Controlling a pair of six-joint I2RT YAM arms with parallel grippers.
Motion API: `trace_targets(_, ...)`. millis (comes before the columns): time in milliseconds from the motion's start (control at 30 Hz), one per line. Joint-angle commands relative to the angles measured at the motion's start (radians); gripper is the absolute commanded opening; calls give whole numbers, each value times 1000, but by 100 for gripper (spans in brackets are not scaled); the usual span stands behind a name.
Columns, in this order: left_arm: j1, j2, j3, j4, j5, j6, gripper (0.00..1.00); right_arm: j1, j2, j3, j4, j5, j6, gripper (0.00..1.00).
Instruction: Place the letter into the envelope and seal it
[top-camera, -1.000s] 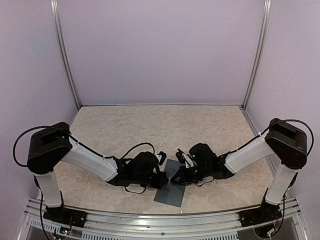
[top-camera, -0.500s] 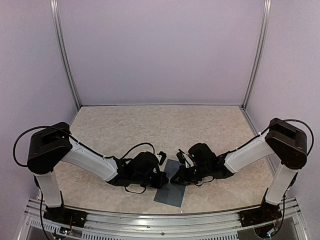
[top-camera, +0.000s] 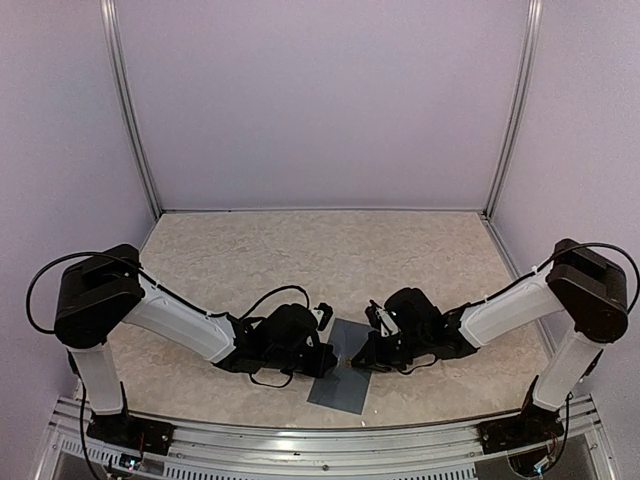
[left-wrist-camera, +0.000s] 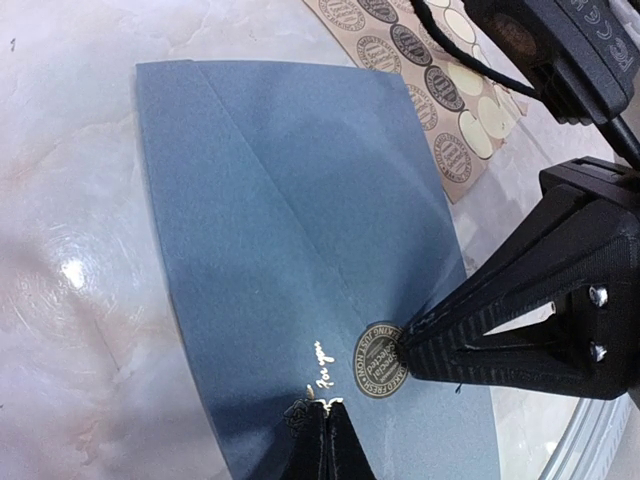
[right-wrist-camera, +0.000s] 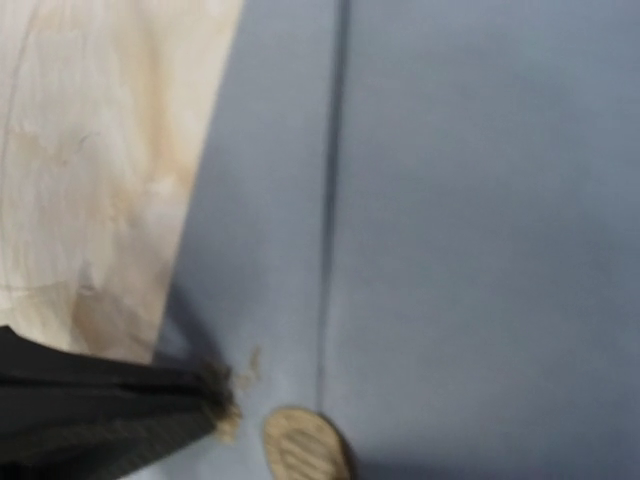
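envelope (left-wrist-camera: 300, 250) lies flat on the table (left-wrist-camera: 70, 250) between the arms, flap folded down, with a round sticker (left-wrist-camera: 378, 358) at the flap's tip. right gripper (left-wrist-camera: 408, 350), jaws pressed together, touches the sticker's edge. left gripper (left-wrist-camera: 325, 440), jaws also closed, rests its tips on the envelope just beside. sticker sheet (left-wrist-camera: 450, 110) lies by the envelope's far edge.

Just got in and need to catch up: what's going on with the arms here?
Both arms reach low over the slate-blue envelope, which lies flat with its flap folded shut. A round sticker sits on the flap's tip. The right gripper, shut, has its tip at the sticker's edge. The left gripper, also shut, points at the envelope just beside it. The sticker sheet lies alongside.
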Motion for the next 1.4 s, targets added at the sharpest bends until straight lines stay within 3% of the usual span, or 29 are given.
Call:
trace_targets(0,-4,23,-19,-80,-27,0,0,-21,-18,-57,-154,72,16,0)
trace_targets(433,-3,14,-17,-78,-25,1,0,-13,-138,30,-79,-46,-143,0)
trace_targets(700,-4,16,-13,-78,-22,2,0,-13,-49,107,-127,-35,-190,0)
trace_targets(1367,-4,18,-14,-79,-22,2,0,-7,84,118,-86,-83,-162,0)
